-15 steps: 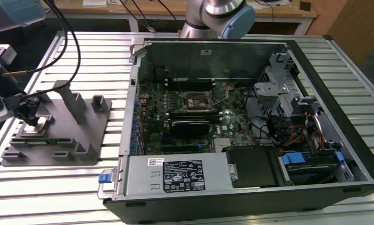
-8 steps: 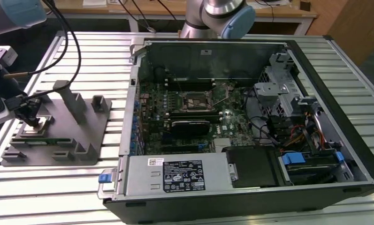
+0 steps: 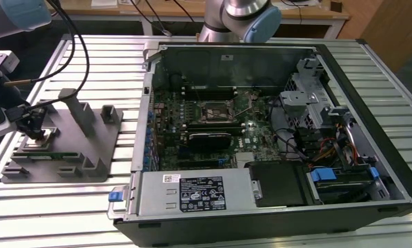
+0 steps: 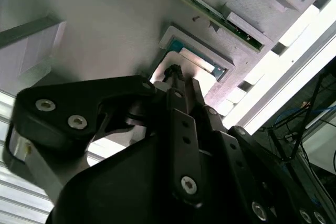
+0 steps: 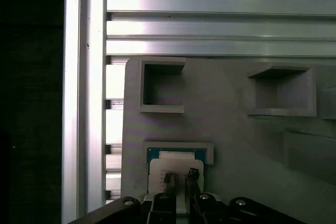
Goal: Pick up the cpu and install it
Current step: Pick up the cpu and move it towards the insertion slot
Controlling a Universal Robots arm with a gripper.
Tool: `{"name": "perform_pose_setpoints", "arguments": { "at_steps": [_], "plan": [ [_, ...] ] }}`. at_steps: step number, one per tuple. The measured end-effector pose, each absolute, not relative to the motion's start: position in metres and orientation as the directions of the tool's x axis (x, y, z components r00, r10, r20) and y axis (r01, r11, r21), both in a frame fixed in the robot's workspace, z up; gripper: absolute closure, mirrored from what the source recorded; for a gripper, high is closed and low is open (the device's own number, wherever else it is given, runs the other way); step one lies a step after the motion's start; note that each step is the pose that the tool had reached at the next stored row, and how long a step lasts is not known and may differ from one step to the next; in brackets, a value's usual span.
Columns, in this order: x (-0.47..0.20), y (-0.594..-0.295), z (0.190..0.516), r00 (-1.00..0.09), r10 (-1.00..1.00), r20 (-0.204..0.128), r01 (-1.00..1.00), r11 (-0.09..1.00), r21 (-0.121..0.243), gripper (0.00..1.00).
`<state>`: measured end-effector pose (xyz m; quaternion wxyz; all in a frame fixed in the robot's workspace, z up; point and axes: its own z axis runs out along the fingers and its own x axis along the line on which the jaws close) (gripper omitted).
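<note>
Two dark tips of the gripper [image 5: 180, 178] stand over the cpu [image 5: 176, 163] in the first wrist view. A narrow gap of pale chip top shows between them, so the jaws are parted and nothing is clamped. The cpu lies flat in its pocket in the grey tray [image 5: 231, 129], with a teal rim showing along one side. Two empty square pockets [image 5: 163, 87] sit further along the tray. This view looks straight down the tool, so it shows best whether the tips are centred on the chip.

In the second wrist view the gripper [image 4: 173, 72] is seen from the side and its tips overlap, so the gap cannot be read there. What this view adds is height: the tips are right at the cpu [image 4: 202, 77], touching it or just above.

In the exterior view the gripper [image 3: 33, 129] is at the tray [image 3: 67, 170] on the view's left. The open case [image 3: 371, 103] is well apart on the right, with its socket [image 3: 216, 111] bare on the board. Neither wrist view shows that.

To grasp well, I judge the tool should be square to the chip's edges and level with it. The grip should be gentle, and the lift straight up out of the pocket so the rim does not catch.
</note>
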<state>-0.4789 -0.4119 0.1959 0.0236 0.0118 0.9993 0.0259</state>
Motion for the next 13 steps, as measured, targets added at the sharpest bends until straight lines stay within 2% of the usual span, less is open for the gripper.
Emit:
{"name": "perform_pose_setpoints", "arguments": {
  "at_steps": [2, 3, 4, 5, 7, 8, 10, 13],
  "plan": [
    [-0.4789, -0.4119, 0.1959, -0.999, 0.025, -0.046, 0.022, 0.998, 0.052, 0.71],
    [-0.479, -0.4119, 0.1959, -0.999, 0.025, -0.046, 0.022, 0.998, 0.052, 0.71],
    [-0.479, -0.4119, 0.1959, -0.999, 0.025, -0.046, 0.022, 0.998, 0.052, 0.65],
    [-0.4789, -0.4119, 0.1959, -0.999, 0.025, -0.046, 0.022, 0.998, 0.052, 0.65],
    [-0.479, -0.4119, 0.1959, -0.999, 0.024, -0.046, 0.022, 0.998, 0.052, 0.53],
    [-0.479, -0.4119, 0.1959, -0.999, 0.024, -0.046, 0.022, 0.998, 0.052, 0.53],
    [-0.4789, -0.4119, 0.1959, -0.999, 0.024, -0.046, 0.022, 0.998, 0.052, 0.42],
    [-0.479, -0.4119, 0.1959, -0.999, 0.024, -0.046, 0.022, 0.998, 0.052, 0.36]
  ]
}}
